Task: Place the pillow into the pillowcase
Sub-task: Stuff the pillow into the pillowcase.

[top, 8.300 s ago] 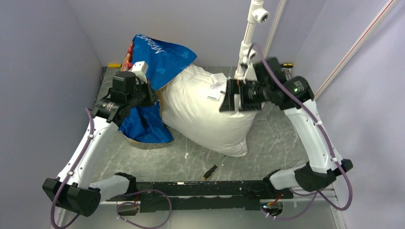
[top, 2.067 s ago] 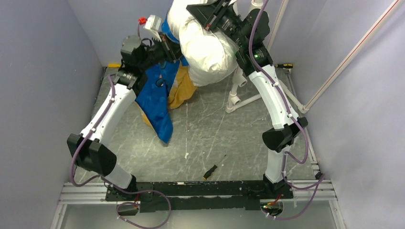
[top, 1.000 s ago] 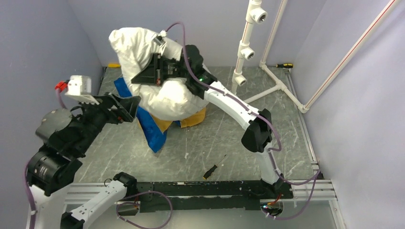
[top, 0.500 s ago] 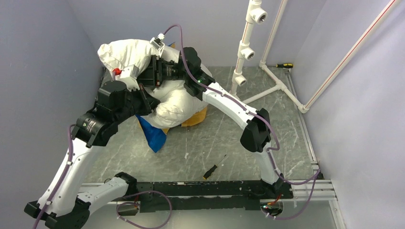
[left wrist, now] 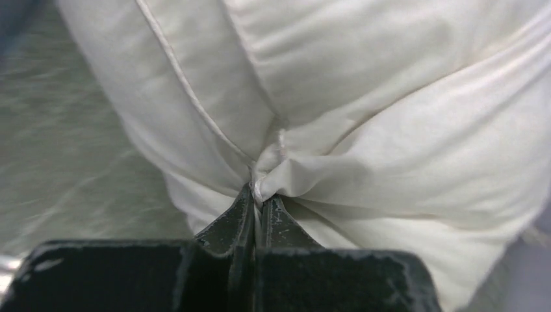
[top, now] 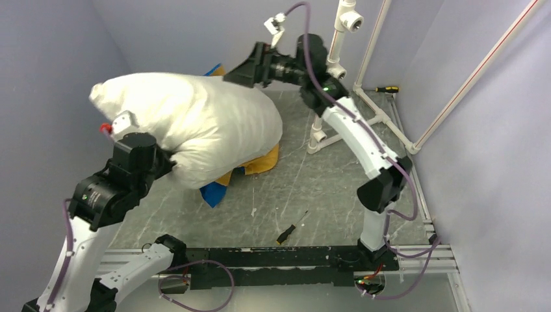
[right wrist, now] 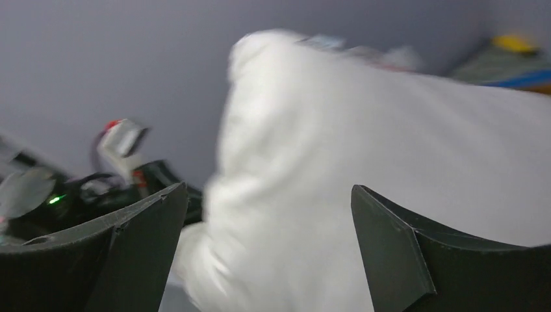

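The pillow [top: 195, 123] is now pinched at its seam by the closed left jaws and released by the wide-spread right jaws; the pillowcase [top: 211, 193] beneath remains unfilled.

White pillow [top: 195, 123], blue-orange pillowcase [top: 258, 162]

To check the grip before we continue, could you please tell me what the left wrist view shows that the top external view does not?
Only the left wrist view shows the left gripper shut on a pinched, piped seam of the pillow. Only the top external view shows the blue and orange pillowcase lying on the table, partly under the pillow, and the right gripper at the pillow's far edge. Both show the white pillow and the grey table surface.
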`<state>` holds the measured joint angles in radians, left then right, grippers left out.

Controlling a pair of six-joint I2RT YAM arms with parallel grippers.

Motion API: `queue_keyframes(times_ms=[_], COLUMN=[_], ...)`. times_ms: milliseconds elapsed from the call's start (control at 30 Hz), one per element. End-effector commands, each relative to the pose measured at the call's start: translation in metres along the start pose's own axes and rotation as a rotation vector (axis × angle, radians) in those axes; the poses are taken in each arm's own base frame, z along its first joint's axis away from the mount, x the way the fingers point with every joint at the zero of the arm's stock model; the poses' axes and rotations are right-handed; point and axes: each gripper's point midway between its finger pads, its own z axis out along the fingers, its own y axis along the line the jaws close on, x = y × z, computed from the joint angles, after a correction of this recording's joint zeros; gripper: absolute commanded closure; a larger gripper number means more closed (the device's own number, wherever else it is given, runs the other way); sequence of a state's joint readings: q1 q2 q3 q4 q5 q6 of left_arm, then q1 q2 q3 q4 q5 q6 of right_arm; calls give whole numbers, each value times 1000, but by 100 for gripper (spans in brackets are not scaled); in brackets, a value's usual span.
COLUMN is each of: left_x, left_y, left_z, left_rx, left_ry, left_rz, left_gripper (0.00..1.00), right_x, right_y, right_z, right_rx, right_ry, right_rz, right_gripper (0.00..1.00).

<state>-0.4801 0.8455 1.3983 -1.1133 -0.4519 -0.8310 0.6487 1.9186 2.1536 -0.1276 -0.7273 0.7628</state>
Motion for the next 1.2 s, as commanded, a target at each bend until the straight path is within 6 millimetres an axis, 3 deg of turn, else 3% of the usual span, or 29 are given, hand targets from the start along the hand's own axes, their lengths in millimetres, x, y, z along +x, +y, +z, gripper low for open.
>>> queue_keyframes(times_ms=[0, 100, 200, 300, 433, 567, 700, 900, 967, 1067, 1167], left_x=[-29, -46, -63, -83, -115, -129, -108, -35, -17, 8, 34], left_y=[85, 100, 99, 93, 85, 44, -1, -70, -88, -106, -104], left_z=[-33, -51, -63, -75, -91, -76, -33, 45, 66, 92, 117], left_rx=[-380, -439, -414, -389, -396, -226, -79, 154, 211, 268, 249], left_ry=[-152, -218, -262, -303, -362, -395, -294, 28, 95, 191, 286], left_rz=[46, 79, 157, 228, 348, 540, 591, 628, 625, 637, 661], left_gripper=[100, 96, 45, 20, 15, 14, 12, 16, 17, 16, 15], right_x=[8, 33, 63, 90, 104, 107, 114, 113, 109, 110, 120], right_y=[-63, -93, -114, -133, -153, -170, -192, -214, -216, -217, -216], right_z=[-47, -66, -77, -82, -81, -75, -71, -68, -64, -60, -58], right_rx=[310, 430, 496, 531, 555, 558, 571, 622, 617, 611, 660], right_ry=[20, 81, 169, 238, 225, 206, 213, 249, 253, 273, 332], right_rz=[-42, -30, -7, 46, 74, 136, 217, 179, 162, 149, 97], right_gripper=[0, 0, 0, 0, 0, 0, 4, 15, 26, 36, 36])
